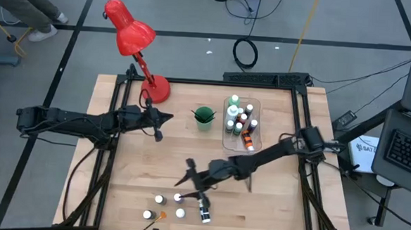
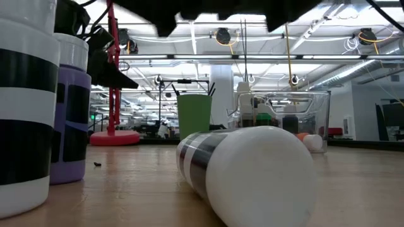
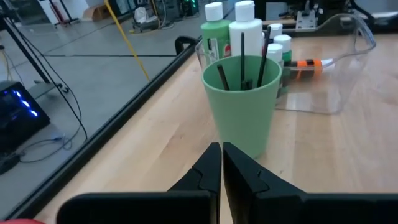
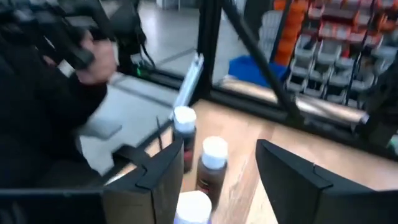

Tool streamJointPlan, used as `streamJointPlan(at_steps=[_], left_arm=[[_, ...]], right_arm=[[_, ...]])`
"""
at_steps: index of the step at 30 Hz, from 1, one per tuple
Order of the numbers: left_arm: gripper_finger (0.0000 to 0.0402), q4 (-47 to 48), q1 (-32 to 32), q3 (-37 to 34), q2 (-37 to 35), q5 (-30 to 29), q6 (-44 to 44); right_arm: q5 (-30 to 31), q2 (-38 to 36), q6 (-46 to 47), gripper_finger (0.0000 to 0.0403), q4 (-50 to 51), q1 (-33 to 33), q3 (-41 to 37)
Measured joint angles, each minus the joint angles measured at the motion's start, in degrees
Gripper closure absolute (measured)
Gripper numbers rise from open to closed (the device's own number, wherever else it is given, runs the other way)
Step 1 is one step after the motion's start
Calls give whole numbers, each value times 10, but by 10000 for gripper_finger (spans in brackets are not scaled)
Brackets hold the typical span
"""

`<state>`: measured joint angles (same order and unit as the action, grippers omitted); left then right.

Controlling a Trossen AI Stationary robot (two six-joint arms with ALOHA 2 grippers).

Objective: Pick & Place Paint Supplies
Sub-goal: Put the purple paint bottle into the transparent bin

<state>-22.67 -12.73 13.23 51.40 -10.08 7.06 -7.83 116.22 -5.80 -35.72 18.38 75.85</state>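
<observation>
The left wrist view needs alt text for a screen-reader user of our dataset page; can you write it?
The left gripper, fingers shut together, points at a green cup holding thin dark brushes on a wooden table. Behind the cup, a clear plastic bin holds white-capped bottles, one of them green.

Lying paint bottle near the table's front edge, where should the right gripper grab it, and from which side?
Grip the lying bottle across its dark-banded body, coming straight down from above with the open right gripper. It rests flat on its round side, so its two flanks probably give the best opposing surfaces.
</observation>
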Motion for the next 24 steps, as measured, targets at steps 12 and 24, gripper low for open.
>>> streamJointPlan(at_steps=[12, 24], left_arm=[[382, 10, 0, 0, 0, 0, -14], [382, 20, 0, 0, 0, 0, -19]], right_arm=[[-24, 58, 66, 162, 14, 9, 68], [93, 67, 35, 165, 42, 42, 46]])
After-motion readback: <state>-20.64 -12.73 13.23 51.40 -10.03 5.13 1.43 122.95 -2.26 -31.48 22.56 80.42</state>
